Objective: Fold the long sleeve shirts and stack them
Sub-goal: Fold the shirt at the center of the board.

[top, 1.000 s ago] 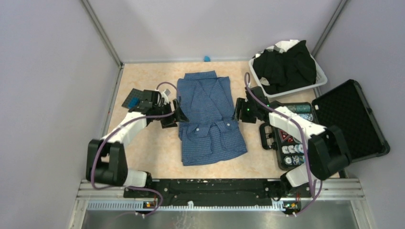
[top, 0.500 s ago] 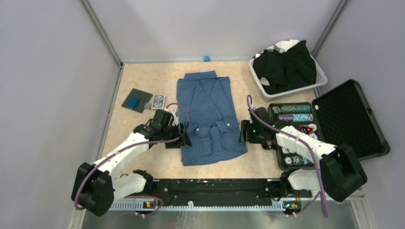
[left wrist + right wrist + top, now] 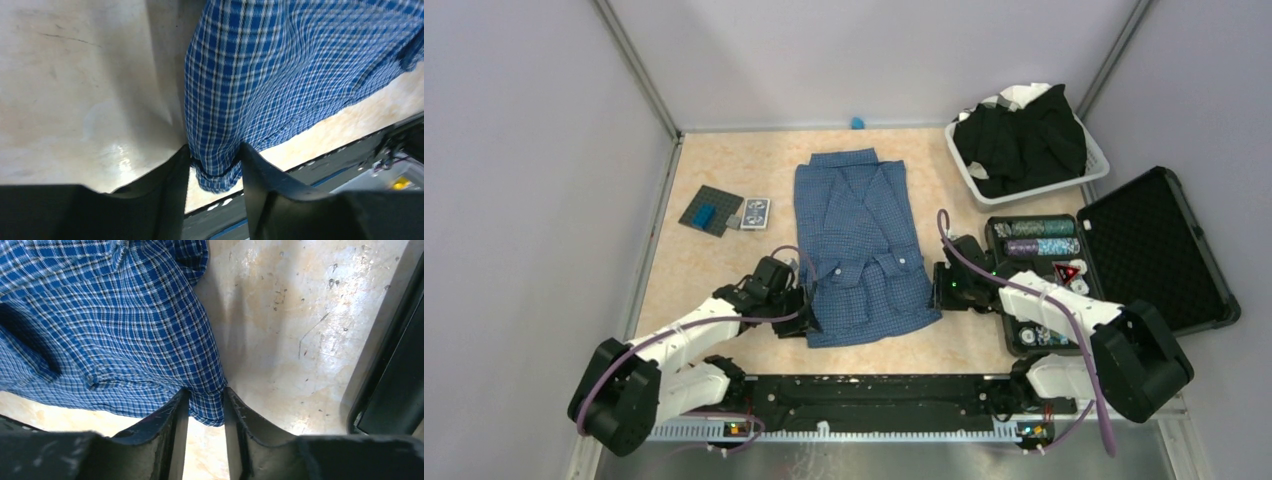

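The blue checked shirt (image 3: 859,245) lies flat in the middle of the table, collar at the far end, sleeves folded across its front. My left gripper (image 3: 807,318) is at its near left hem corner. In the left wrist view the gripper (image 3: 215,170) is closing on the bunched hem of the shirt (image 3: 290,65). My right gripper (image 3: 937,295) is at the near right hem corner. In the right wrist view it (image 3: 206,407) is closing on the hem edge of the shirt (image 3: 100,315). Plain black shirts (image 3: 1024,140) are heaped in a basket at the back right.
The white basket (image 3: 1092,165) stands at the back right. An open black hard case (image 3: 1154,250) with poker chips (image 3: 1034,240) lies right of my right arm. A dark plate with a blue brick (image 3: 709,212) and a card deck (image 3: 755,213) lie at the left.
Both arms have moved toward the near edge along the shirt's sides, from its middle to its near hem corners. The shirt has not visibly shifted.
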